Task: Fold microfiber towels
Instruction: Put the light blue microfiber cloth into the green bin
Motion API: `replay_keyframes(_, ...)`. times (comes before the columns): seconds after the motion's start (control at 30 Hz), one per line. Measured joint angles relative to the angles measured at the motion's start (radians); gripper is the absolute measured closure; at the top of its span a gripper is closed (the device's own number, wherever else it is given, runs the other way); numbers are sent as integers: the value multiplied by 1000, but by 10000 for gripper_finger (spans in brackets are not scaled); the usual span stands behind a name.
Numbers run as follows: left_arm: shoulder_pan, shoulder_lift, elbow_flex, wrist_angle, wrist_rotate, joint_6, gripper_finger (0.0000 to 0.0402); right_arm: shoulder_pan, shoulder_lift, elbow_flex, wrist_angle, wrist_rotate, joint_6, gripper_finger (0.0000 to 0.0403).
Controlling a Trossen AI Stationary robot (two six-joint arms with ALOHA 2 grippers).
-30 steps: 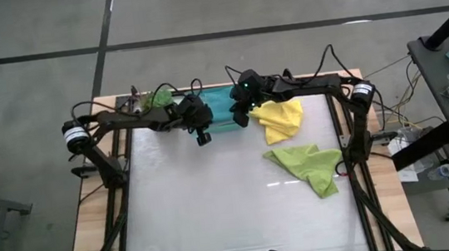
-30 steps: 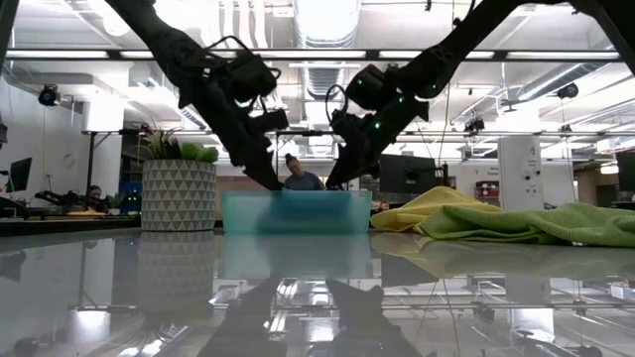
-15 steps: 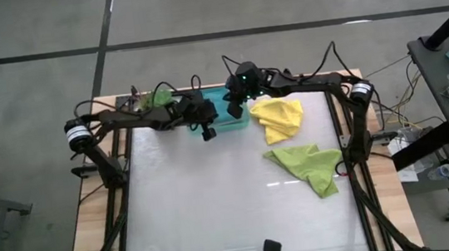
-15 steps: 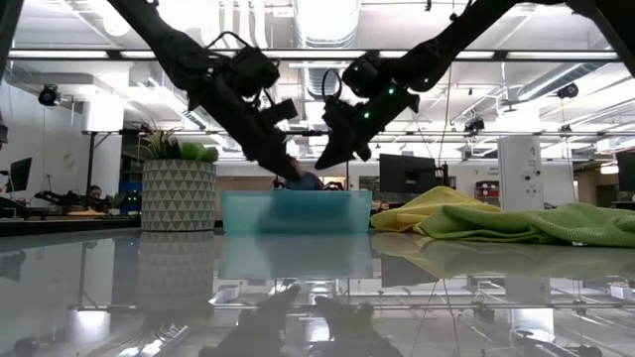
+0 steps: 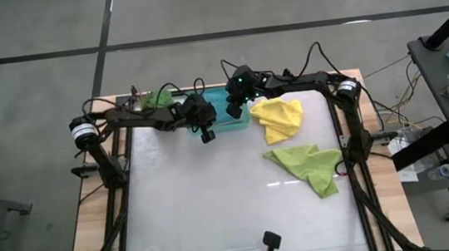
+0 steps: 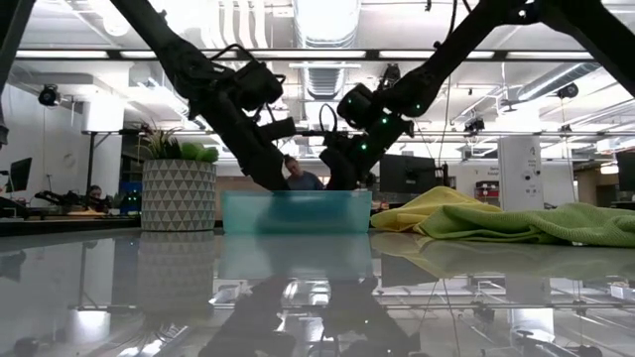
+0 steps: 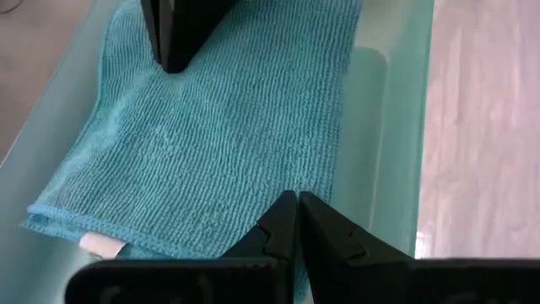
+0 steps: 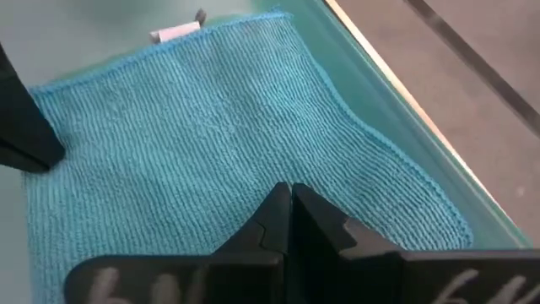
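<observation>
A: Risk check. Both grippers are down in the teal tray (image 5: 239, 122) at the far edge of the table, jaws fully closed, each tip pointing into the teal-blue towel (image 7: 211, 127). Can't see any cloth pinched between the fingers in either wrist view.

B: So a lift could come up empty?

A: That's my guess. Or one side catches and the other doesn't, and the towel drags lopsided over the tray wall. The tray looks light, so it could shift or tip if a tip hooks the rim.

B: Pose?

A: Left gripper (image 5: 203, 134) reaches in from the left, angled down into the tray's left part. Right gripper (image 5: 234, 108) comes from the right, steep, near the tray's far side. They're close to each other, so a collision is possible if both sweep inward.

B: Other towels?

A: Yellow towel (image 5: 279, 117) sits crumpled just right of the tray; lime green towel (image 5: 313, 168) lies nearer the right edge, unfolded. Neither is touched.
</observation>
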Motion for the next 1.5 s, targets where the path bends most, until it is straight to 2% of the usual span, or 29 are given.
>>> replay_keyframes(0.17, -1, -42, 24, -72, 0, 27, 398, 0, -36, 0, -18, 0, 3, 394)
replay_keyframes(0.43, 66, -72, 52, 58, -67, 151, 398, 0, -104, 0, -22, 0, -23, 394)
replay_keyframes(0.63, 129, -15, 55, 108, -72, 158, 401, 0, -98, -3, -22, -1, -25, 394)
replay_keyframes(0.9, 133, 90, 82, 122, -83, 157, 401, 0, -42, -5, -14, -1, -15, 394)
replay_keyframes(1.1, 133, 115, 101, 73, -176, 153, 401, 0, -15, -5, -23, -1, -13, 394)
replay_keyframes(1.3, 132, 108, 101, 32, -182, 131, 402, 0, -14, -5, -30, -1, -18, 394)
replay_keyframes(1.5, 105, 62, 108, -24, -178, 132, 402, 1, -83, -5, -93, -1, -18, 394)
